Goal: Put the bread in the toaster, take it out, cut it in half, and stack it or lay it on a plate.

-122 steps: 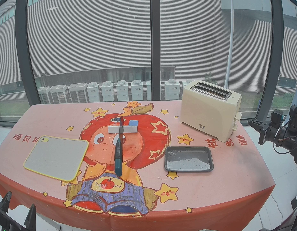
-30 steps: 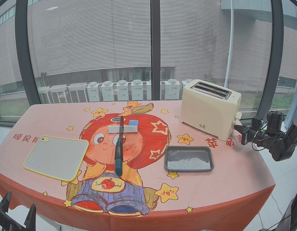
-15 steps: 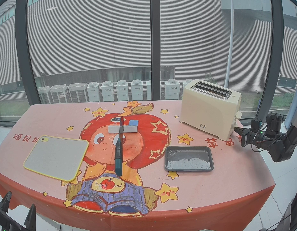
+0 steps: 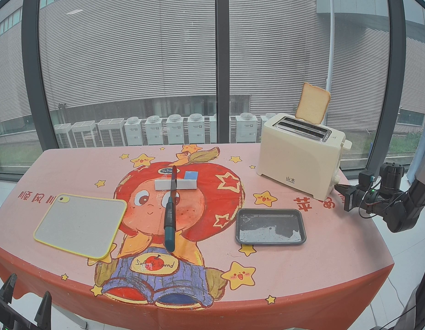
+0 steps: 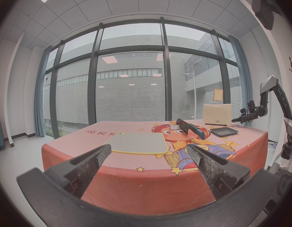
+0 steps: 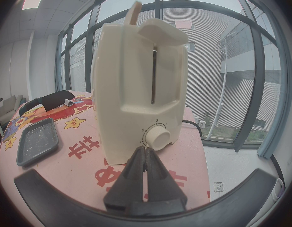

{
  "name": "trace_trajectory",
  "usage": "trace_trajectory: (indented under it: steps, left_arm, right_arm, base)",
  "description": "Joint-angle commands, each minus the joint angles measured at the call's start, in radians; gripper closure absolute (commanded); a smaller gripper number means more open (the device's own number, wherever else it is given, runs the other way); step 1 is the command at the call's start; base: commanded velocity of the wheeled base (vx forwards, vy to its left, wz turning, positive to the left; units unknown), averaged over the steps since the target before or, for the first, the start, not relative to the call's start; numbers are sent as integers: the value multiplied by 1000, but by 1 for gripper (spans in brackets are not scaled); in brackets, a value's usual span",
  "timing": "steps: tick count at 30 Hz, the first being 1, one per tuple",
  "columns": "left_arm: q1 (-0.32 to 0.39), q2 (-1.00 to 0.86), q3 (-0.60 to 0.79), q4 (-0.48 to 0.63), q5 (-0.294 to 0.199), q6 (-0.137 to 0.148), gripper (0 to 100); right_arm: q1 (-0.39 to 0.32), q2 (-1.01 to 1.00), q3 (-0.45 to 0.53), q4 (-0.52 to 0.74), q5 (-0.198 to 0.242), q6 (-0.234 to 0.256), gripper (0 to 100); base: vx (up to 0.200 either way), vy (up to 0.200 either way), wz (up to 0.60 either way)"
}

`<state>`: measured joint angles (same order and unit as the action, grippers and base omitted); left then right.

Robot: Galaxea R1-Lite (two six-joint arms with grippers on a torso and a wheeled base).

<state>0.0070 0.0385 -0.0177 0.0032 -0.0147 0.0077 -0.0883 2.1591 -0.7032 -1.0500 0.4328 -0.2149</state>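
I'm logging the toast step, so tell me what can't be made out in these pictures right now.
Bread: head view, too small to tell whether its lower edge is clear of the slot of the toaster; right wrist view, the toaster body hides most of it.
Slot interiors: head view, angle too shallow.
Left gripper: head view, mostly cut off by the bottom edge.

The right arm [image 4: 402, 209], at the right edge of the head view, is black, with rounded joint housings, a cylindrical cap and thin looping black cables [image 4: 361, 212]. The right gripper [image 6: 145, 156] has two black tapered fingers. The left gripper [image 5: 149, 148] has dark grey, rough-faced fingers [image 5: 212, 171], each bearing a small screw [image 5: 77, 184], on a broad black curved bar [image 5: 146, 216].
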Motion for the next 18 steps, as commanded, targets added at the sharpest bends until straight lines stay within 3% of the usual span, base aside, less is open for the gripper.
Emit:
trace_trajectory:
  steps: [1, 18]
  left_arm:
    - [1, 1, 18, 0, -1, 0, 0]
    - [1, 1, 18, 0, 1, 0, 0]
  right_arm:
    - [4, 4, 4, -2, 1, -1, 100]
    - [-1, -33, 19, -7, 6, -1, 100]
  base:
    - [0, 0, 0]
    - [0, 0, 0]
